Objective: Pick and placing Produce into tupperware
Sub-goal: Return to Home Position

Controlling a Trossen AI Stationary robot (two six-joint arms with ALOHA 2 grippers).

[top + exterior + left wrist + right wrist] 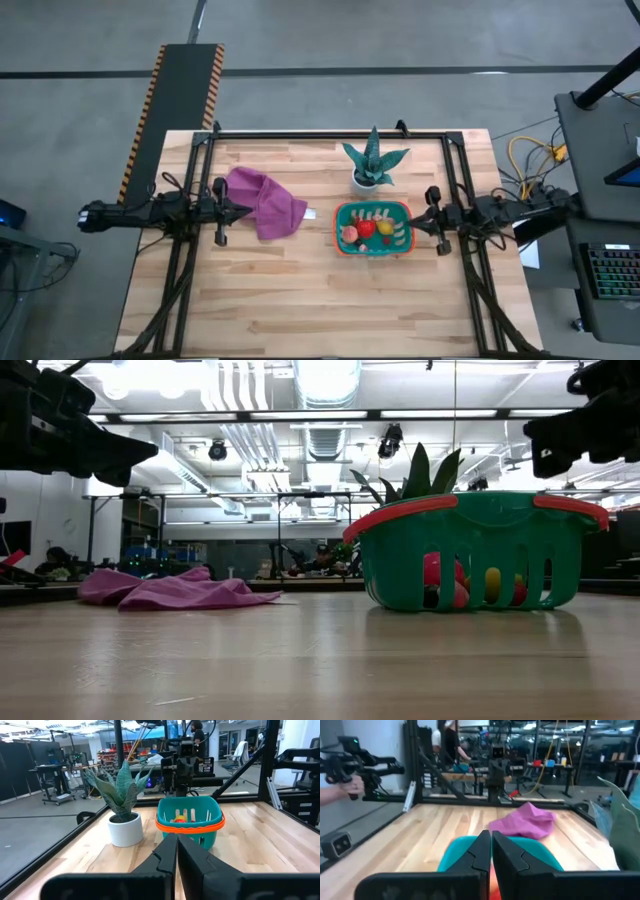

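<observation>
The teal tupperware [373, 246] with an orange-red rim stands on the table right of centre, also in the low view [470, 555] and the left wrist view [190, 822]. Several toy produce pieces lie inside: a peach one [349, 235], a red one [366, 228] and a yellow one [386, 228]. They show through the slits [440, 582]. My right gripper [414, 222] is shut and hangs above the tub's right end [491, 845]. My left gripper [246, 210] is shut [176, 847], raised above the purple cloth, pointing at the tub.
A purple cloth [268, 203] lies crumpled left of the tub. A green spiky plant in a white pot [371, 166] stands just beyond the tub's far side. A black frame [330, 133] runs along the table's far edge. A person's hand [337, 790] holds a device beyond the table.
</observation>
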